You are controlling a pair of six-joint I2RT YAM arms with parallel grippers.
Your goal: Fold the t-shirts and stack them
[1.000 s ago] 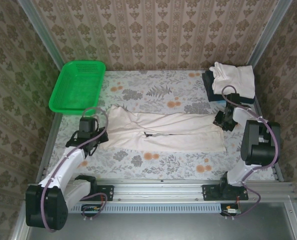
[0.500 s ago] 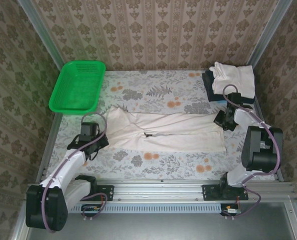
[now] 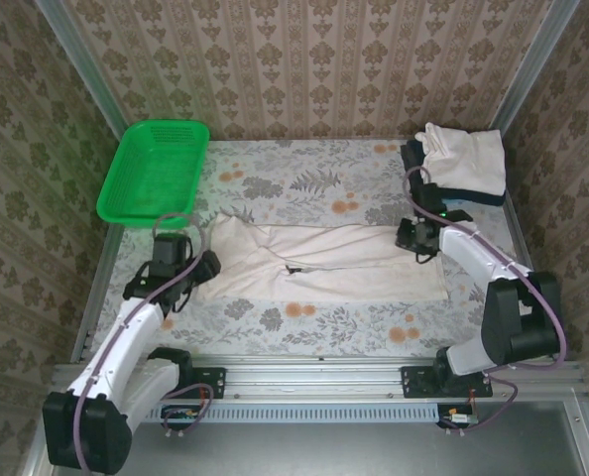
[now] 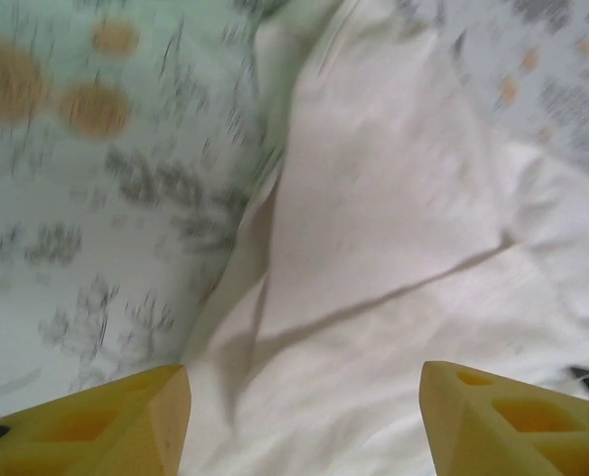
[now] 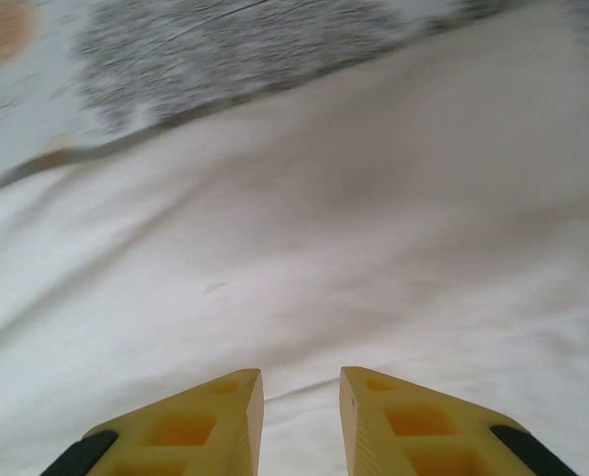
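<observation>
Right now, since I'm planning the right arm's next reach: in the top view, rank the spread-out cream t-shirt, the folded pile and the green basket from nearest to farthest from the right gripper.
1. spread-out cream t-shirt: mid-table, its right end beneath the right gripper.
2. folded pile: far right corner, just beyond the gripper.
3. green basket: far left corner, across the table.

No writing, brand or number can be read in any view. The small dark neck tag (image 3: 293,268) on the cream t-shirt (image 3: 364,263) lying on the bench (image 3: 314,193) is too small to make out any lettering
</observation>
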